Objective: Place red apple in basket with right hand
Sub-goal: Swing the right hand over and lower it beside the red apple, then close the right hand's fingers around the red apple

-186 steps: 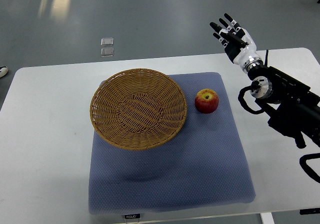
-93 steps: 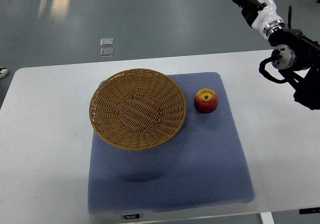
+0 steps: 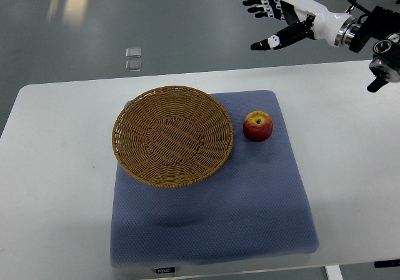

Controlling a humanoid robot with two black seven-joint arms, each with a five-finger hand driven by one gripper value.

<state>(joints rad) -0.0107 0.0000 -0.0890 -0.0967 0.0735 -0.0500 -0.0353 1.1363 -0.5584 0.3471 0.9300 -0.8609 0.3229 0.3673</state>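
Starting from the near edge, a white table (image 3: 56, 230) is seen, and on it a blue-grey padded mat (image 3: 212, 224) is laid, with a small dark label at its near border. The near half of the mat is bare.

Further in, on the left part of the mat, a round wicker basket (image 3: 172, 135) is placed. Its left rim reaches a little past the edge of the mat, over the table top. Nothing is seen inside the basket.

Just beside the basket, on its right, the red apple (image 3: 257, 126) is standing on the mat. It is upright, with the stem hollow turned up and a yellow patch around it. A narrow strip of mat is seen between apple and basket rim, so they are not touching. The apple is not held by anything.

Beyond the far edge of the table a grey floor (image 3: 187, 24) is visible, and two small pale squares (image 3: 133, 59) are lying on it, one just behind the other.

At the far right, above the floor and well apart from the apple, the right hand (image 3: 278, 19) is raised. Its arm enters from the right edge of the picture. The fingers (image 3: 254, 2) are spread apart and stretched toward the left, the thumb is held lower, and nothing is grasped between them.
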